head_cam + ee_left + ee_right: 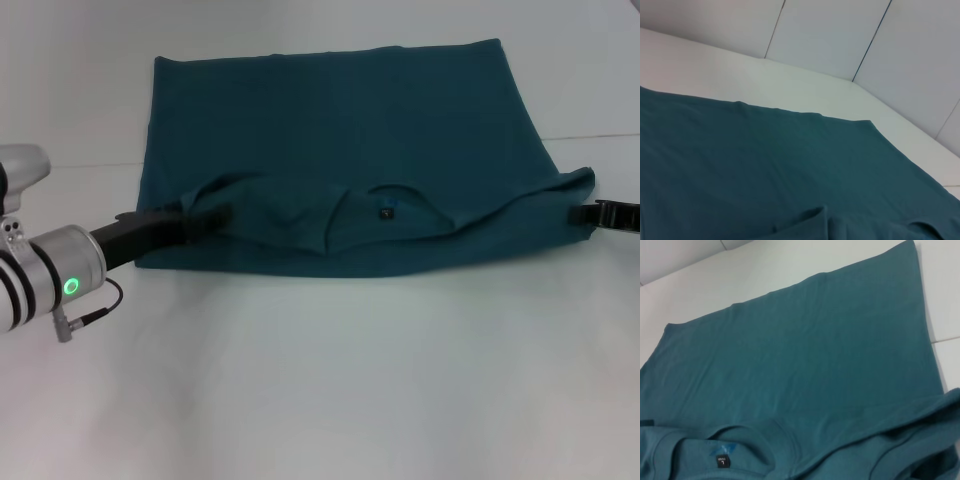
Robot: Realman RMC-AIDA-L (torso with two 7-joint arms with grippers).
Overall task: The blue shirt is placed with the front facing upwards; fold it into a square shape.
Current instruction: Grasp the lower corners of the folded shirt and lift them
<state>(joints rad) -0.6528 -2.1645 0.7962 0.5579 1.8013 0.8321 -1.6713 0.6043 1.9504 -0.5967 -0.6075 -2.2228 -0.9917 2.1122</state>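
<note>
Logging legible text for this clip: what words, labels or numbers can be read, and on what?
"L": on the small dark neck label inside the shirt collar, right wrist view.
A smaller line above the "L": too small to read.
No chest lettering shows in any view.

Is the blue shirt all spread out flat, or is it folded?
Partly folded. The blue shirt has its collar end lifted over the body by the left gripper and right gripper.

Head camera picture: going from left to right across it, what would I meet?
Left claw at the shirt's left edge → the blue shirt spread on the white table, its collar label near the middle → right claw at the shirt's right edge.
</note>
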